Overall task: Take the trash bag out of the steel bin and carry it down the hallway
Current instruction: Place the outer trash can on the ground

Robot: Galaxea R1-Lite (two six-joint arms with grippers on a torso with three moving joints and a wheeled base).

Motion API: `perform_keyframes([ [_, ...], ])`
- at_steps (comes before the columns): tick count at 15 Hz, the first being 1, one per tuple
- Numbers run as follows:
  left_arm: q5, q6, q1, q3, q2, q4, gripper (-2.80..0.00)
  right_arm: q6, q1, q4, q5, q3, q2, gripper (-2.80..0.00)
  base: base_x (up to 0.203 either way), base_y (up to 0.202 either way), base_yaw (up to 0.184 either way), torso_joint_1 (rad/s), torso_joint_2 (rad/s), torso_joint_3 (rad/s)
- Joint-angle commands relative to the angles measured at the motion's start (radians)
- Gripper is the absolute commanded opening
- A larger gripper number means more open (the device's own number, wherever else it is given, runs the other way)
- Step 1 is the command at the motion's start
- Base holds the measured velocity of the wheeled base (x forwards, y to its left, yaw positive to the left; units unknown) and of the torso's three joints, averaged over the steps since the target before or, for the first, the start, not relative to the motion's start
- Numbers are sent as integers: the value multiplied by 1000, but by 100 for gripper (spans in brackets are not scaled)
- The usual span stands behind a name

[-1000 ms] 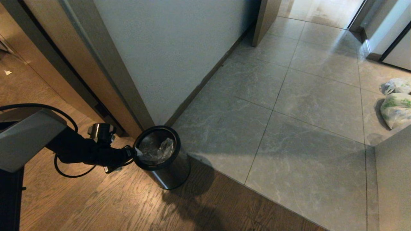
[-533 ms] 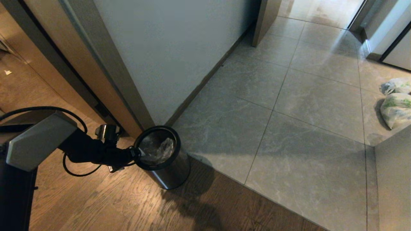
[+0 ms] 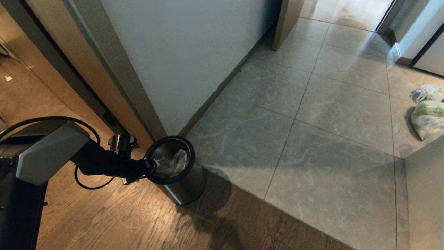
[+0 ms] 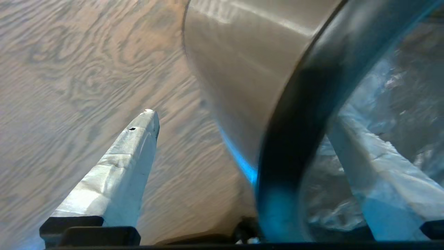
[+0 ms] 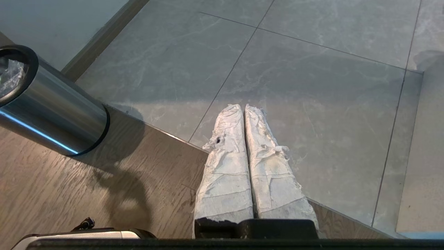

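Note:
The steel bin (image 3: 185, 184) stands on the wood floor at the wall's corner, beside the hallway tiles (image 3: 312, 104). The clear, crinkled trash bag (image 3: 171, 162) lies inside it. My left gripper (image 3: 150, 165) is open at the bin's left side and straddles the black rim. In the left wrist view, with the left gripper (image 4: 242, 116), one finger (image 4: 118, 173) is outside the steel bin (image 4: 249, 69) and the other (image 4: 367, 166) is inside over the trash bag (image 4: 399, 86). My right gripper (image 5: 242, 108) hangs shut and empty over the floor, right of the steel bin (image 5: 52, 107).
A pale wall (image 3: 194, 52) and a brown door frame (image 3: 86, 69) rise just behind the bin. Two white bags with green print (image 3: 428, 116) lie on the tiles at far right. A low wall corner (image 3: 425, 194) stands at near right. Brown wood planks (image 3: 121, 215) cover the near floor.
My left arm has reached further right towards the bin, bringing the open gripper deeper over the rim. The bin and bag have stayed put.

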Motion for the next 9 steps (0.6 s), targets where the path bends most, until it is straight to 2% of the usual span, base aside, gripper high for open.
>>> perform_keyframes([
  [1, -2, -4, 1, -3, 2, -6, 0, 0, 0, 0, 0, 2, -1, -280, 0, 0, 0, 0, 0, 0],
  [6, 0, -4, -4, 0, 3, -7, 0, 0, 0, 0, 0, 2, -1, -280, 0, 0, 0, 0, 0, 0],
  [7, 4, -5, -4, 2, 4, -8, -280, 0, 0, 0, 0, 2, -1, -280, 0, 0, 0, 0, 0, 0],
  [9, 11, -3, -5, 0, 4, -8, -280, 0, 0, 0, 0, 2, -1, -280, 0, 0, 0, 0, 0, 0],
])
